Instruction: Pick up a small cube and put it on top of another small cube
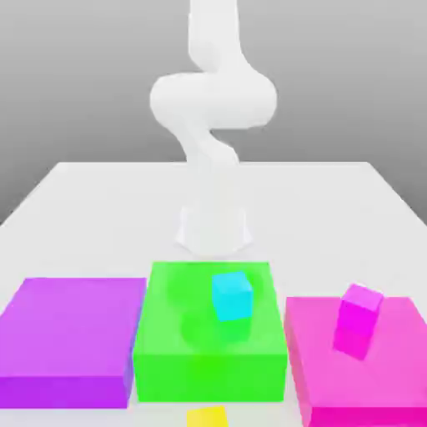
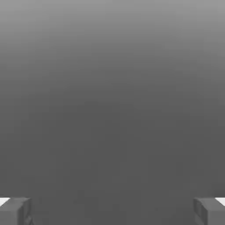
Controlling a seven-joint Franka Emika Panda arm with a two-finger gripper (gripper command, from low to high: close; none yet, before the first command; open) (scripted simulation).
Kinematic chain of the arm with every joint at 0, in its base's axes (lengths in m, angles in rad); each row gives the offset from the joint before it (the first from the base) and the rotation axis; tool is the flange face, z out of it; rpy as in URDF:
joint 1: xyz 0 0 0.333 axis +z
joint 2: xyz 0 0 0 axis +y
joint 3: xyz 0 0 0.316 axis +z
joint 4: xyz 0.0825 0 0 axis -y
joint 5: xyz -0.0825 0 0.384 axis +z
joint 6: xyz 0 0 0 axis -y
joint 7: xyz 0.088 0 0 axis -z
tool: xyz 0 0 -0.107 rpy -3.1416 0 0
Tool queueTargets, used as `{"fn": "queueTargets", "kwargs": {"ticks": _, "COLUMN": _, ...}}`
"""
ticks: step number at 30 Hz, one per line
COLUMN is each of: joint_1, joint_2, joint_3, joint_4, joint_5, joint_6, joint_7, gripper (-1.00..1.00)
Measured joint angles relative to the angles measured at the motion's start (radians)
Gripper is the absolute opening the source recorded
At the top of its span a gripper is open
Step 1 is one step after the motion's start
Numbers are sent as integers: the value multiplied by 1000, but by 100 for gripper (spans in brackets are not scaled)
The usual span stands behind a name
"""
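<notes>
Three small cubes invite confusion: your wide-open, empty gripper (image 2: 112, 211) must seek the yellow cube (image 1: 207, 416) at bottom centre, not the magenta cube (image 1: 359, 319); the cyan cube (image 1: 231, 295) waits mid-frame on the green block (image 1: 167, 350).

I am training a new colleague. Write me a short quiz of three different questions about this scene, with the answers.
1. True or false: the cyan cube sits on the green block.
2. Which block carries the magenta cube? A) purple block B) green block C) pink block
3. Fill in: in the hand view the gripper is ____, with nothing between its fingers.

Key: 1 true; 2 C; 3 open. Note: the yellow cube lies in front of the green block, at the exterior view's lower edge.
</notes>
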Motion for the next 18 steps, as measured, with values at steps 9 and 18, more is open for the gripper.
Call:
{"fn": "queueTargets", "kwargs": {"ticks": 9, "joint_1": 31, "joint_2": 332, "joint_3": -33, "joint_4": -2, "joint_5": 21, "joint_6": 102, "joint_7": -72, "gripper": 0}}
{"fn": "queueTargets", "kwargs": {"ticks": 18, "joint_1": 43, "joint_2": 659, "joint_3": -47, "joint_4": -4, "joint_5": 45, "joint_6": 201, "joint_7": -146, "gripper": 0}}
